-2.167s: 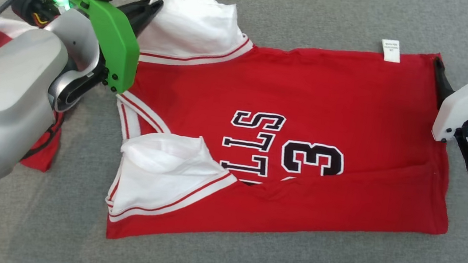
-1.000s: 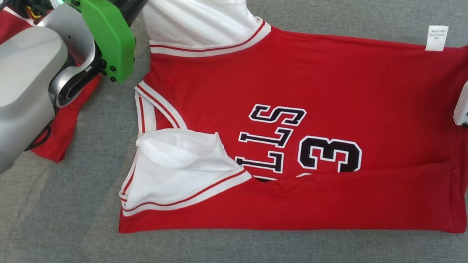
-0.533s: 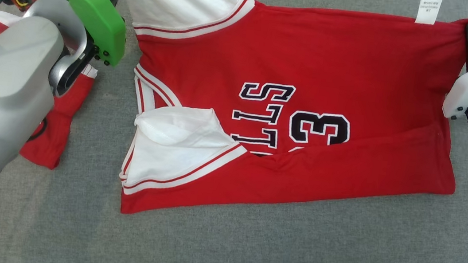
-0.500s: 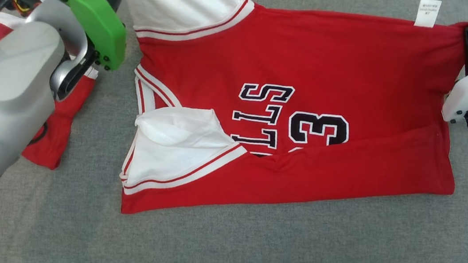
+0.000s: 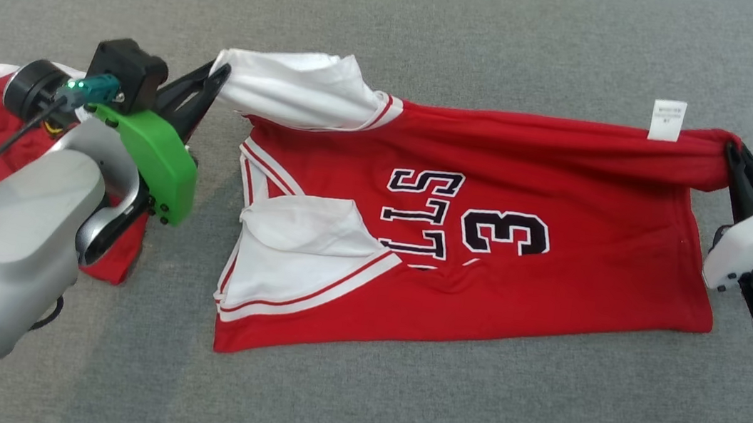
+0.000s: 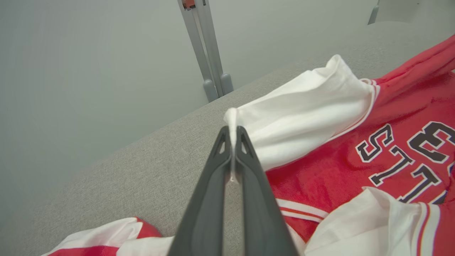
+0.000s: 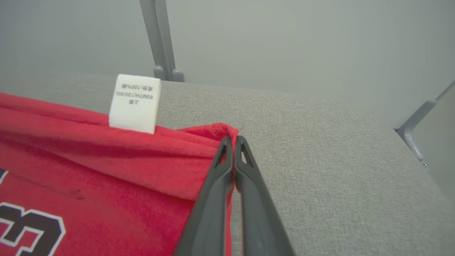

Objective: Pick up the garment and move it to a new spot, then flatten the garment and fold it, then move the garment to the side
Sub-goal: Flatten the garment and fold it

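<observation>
The left tool (image 6: 233,133) is clamped fully closed. Its two dark fingers press together on the cuff edge of the far white sleeve (image 6: 302,113), and a sliver of white cloth shows between them. The cuff is held raised off the grey upholstered surface (image 5: 396,401), so the sleeve droops in a soft fold back toward the shoulder trim. The right tool (image 7: 233,140) is likewise pinched tight, with the far hem corner of the red jersey (image 5: 566,192) bunched at its tips. Between the two tools the far long edge of the jersey is lifted and drawn out into a rolled ridge. The rest of the jersey lies flat on the surface in the middle of the head view, with its neck end toward the robot's left and its hem toward the right. A white care label (image 7: 134,103) stands up from the raised edge near the right tool. The black numeral (image 5: 505,232) and the lettering beside it face up and read sideways. The near long edge is folded over and covers part of the letters. The near white sleeve (image 5: 292,258) lies folded across the chest. A second red-and-white garment (image 5: 115,258) lies partly under the left forearm, apart from the jersey. Beyond the surface's far edge stand a pale wall and a grey metal post (image 6: 206,53).
</observation>
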`<state>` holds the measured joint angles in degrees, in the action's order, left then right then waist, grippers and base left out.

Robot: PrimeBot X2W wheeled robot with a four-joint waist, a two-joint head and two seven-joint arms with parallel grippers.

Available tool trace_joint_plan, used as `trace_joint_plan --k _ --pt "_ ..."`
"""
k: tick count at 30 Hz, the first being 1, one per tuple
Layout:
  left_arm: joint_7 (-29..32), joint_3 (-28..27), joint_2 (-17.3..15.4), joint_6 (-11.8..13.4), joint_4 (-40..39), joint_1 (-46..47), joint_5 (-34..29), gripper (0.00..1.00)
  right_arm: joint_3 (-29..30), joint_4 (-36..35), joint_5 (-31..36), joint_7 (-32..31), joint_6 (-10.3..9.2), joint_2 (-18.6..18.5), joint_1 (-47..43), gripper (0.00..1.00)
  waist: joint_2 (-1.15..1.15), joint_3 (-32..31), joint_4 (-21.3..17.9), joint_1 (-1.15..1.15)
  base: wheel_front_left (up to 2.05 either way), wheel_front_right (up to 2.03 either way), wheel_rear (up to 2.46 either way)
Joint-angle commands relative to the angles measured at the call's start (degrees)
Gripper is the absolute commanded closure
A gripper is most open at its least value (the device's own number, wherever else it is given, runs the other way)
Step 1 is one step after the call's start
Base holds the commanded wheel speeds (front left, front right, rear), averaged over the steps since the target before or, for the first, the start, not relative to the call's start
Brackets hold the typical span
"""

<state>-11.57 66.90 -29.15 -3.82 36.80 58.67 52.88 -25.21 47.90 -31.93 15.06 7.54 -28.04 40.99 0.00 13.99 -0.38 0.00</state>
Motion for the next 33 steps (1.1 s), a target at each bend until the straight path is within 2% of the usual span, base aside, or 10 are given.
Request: trace_joint_plan --k 1,13,17,27,33 --pt "0.34 0.21 -1.13 0.88 -1.65 -1.8 0.09 1.0 -0.44 -0.62 -0.83 0.14 -0.1 -1.45 -1.78 1.0 0.0 -2.05 0.88 0.0 0.0 0.0 0.0" --pt "8.28 3.53 -10.7 5.68 -22.86 -12.2 2.01 1.0 -7.03 -5.25 -8.65 -2.51 -0.1 -6.93 -9.69 1.0 0.0 -5.7 2.18 0.0 0.0 0.0 0.0" --pt "11.52 4.61 -12.75 5.88 -27.8 -15.32 2.85 1.0 -8.95 -5.99 -10.97 -4.84 -0.1 -8.6 -11.36 1.0 0.0 -6.01 2.13 0.0 0.0 0.0 0.0" --pt "15.38 5.67 -14.06 6.63 -31.24 -20.77 3.03 1.0 -14.11 -8.75 -16.86 -11.56 -0.1 -10.99 -13.64 1.0 0.0 -6.09 1.22 0.0 0.0 0.0 0.0" --pt "15.32 5.82 -12.96 6.99 -29.82 -22.41 3.03 1.0 -16.46 -10.18 -19.84 -14.5 -0.1 -12.58 -13.73 1.0 0.0 -6.0 0.74 0.0 0.0 0.0 0.0"
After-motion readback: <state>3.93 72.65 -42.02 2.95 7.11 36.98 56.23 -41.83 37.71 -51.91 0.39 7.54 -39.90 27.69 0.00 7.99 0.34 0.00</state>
